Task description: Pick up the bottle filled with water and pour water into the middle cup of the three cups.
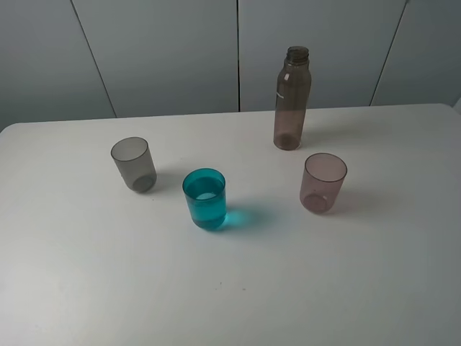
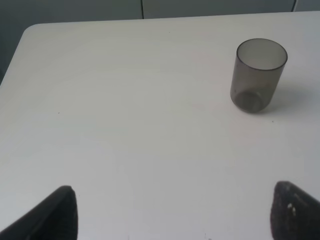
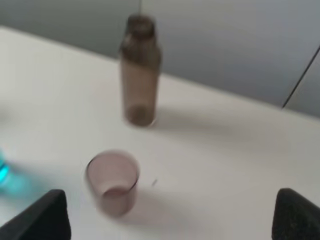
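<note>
Bottle [image 1: 292, 101] upright at upper right, released; middle cup [image 1: 204, 200] at centre already holding water. Pouring step seems done. Both grippers' fingers [image 2: 60, 212] [image 3: 42, 215] spread wide, grasping nothing. Next: probably only pulling arms clear.

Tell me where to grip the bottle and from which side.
Grip the bottle around its straight middle body, below the narrow neck, coming in level from the open right side. It stands upright and uncapped, so keep it vertical; the pink cup sits just in front.
</note>
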Available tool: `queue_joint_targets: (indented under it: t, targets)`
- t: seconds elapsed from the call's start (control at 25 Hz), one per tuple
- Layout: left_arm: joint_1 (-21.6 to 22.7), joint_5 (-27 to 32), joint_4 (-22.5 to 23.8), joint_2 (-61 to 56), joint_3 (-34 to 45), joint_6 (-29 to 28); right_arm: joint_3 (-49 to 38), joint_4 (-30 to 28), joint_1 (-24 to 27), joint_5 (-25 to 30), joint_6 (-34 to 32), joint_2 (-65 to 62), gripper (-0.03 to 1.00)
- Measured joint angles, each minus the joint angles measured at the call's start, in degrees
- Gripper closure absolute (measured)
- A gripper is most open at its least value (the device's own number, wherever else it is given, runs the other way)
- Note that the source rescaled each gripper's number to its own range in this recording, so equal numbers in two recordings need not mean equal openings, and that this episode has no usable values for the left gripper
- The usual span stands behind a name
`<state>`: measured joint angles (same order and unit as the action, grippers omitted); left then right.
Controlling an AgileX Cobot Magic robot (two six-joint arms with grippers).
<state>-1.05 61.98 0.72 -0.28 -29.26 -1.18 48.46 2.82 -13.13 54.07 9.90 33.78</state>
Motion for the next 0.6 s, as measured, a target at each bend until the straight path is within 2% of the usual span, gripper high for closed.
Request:
queue_joint_targets:
  t: [0.16, 0.24, 0.6]
  targets:
    - [0.00, 0.00, 0.00, 0.00, 0.00, 0.00, -0.13, 1.18, 0.00, 10.01, -1.43, -5.38, 0.35]
    - [0.00, 0.00, 0.00, 0.00, 0.00, 0.00, -1.36, 1.18, 0.00, 11.85, -2.83, -7.95, 0.35]
    - [0.00, 0.00, 0.00, 0.00, 0.00, 0.00, -13.02, -0.23, 0.00, 9.57, -4.47, -21.95, 0.35]
